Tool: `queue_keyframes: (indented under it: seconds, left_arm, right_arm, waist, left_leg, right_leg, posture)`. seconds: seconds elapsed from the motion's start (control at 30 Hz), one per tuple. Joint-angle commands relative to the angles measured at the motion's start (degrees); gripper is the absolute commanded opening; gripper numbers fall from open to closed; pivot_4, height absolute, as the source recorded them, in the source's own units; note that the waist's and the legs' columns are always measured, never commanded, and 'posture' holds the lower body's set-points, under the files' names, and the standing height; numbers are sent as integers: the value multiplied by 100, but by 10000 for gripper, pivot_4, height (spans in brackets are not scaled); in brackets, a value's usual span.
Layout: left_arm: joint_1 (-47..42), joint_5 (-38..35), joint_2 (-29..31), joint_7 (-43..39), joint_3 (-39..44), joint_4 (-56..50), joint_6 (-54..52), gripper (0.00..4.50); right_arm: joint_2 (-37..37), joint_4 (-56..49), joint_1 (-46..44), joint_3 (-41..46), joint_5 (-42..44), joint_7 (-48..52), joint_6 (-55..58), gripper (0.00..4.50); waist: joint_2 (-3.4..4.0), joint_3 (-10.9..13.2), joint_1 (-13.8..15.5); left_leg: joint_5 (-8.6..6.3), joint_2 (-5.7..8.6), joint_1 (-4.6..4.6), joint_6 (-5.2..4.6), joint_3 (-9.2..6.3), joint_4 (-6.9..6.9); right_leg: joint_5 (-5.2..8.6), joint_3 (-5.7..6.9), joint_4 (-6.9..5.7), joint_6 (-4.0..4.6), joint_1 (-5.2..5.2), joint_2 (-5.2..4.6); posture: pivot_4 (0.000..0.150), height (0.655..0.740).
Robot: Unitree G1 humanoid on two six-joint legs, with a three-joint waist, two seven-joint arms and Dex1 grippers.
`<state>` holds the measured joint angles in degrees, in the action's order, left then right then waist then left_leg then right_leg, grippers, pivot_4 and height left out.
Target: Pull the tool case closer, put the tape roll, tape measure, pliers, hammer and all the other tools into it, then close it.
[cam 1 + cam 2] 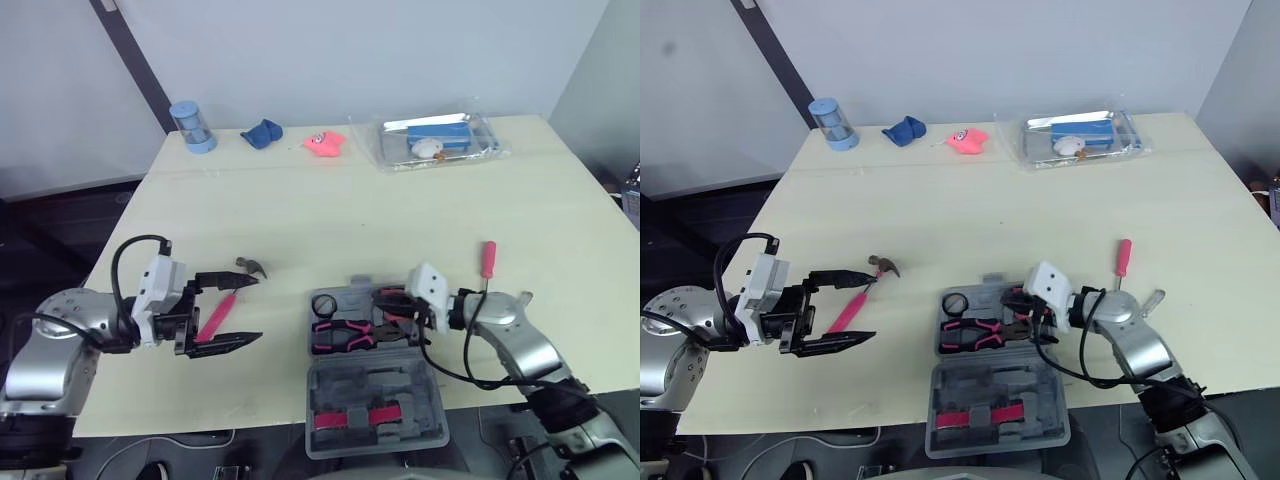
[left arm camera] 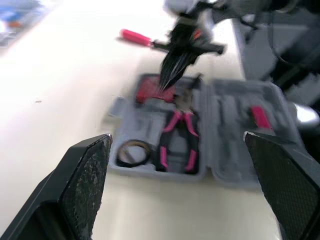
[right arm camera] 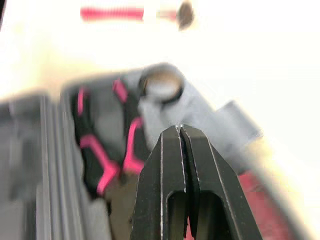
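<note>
The grey tool case (image 1: 437, 366) lies open at the table's front edge, with its lid toward me. Inside are a tape roll (image 1: 325, 303) and pink-handled pliers (image 1: 345, 335). My right gripper (image 1: 386, 312) is shut, its tips (image 3: 181, 131) low over the case's right end beside the pliers. The pink-handled hammer (image 1: 218, 314) lies on the table left of the case. My left gripper (image 1: 240, 310) is open wide, and the hammer's handle shows between its fingers (image 2: 85, 175). A red-handled screwdriver (image 1: 487, 260) lies right of the case.
At the table's far edge stand a blue cup (image 1: 192, 126), a blue cloth (image 1: 262, 132), a pink toy (image 1: 324, 143) and a clear tray (image 1: 488, 151). A small metal item (image 1: 520, 297) lies near my right forearm. The case lid reaches the table's front edge.
</note>
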<state>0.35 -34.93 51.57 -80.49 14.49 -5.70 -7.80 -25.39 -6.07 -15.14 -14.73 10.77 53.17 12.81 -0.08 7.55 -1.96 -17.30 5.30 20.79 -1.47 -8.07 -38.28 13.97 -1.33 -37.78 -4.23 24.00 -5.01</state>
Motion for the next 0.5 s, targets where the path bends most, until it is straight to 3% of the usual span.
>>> queue_keyframes:
  seconds: [0.03, 0.33, 0.5]
  left_arm:
    - [214, -238, -168, 485, 547, -203, -212, 45000]
    - [1008, -194, -936, 1885, 1650, 12, -361, 45000]
    - [1552, 51, -1411, 2375, 2200, 791, 14, 45000]
  right_arm:
    - [-156, -644, 395, 662, 414, -139, -134, 468]
    - [-411, -837, 2102, 2872, 1189, -700, -383, 468]
    - [-301, -314, 3144, 4174, 1319, -1055, -794, 468]
  waist:
    - [1, 4, 18]
    - [6, 32, 155]
    - [10, 32, 167]
  left_leg:
    - [0, 1, 0, 0, 0, 0]
    - [-2, 1, -5, -3, 3, 2]
    - [-8, 2, -10, -13, 4, 3]
  right_leg:
    - [0, 0, 2, 0, 0, 0]
    - [0, -4, 9, -1, -11, -6]
    - [0, -7, 11, -1, -18, -12]
  posture:
    - [1500, 7400]
    - [1500, 7400]
    - [1500, 7400]
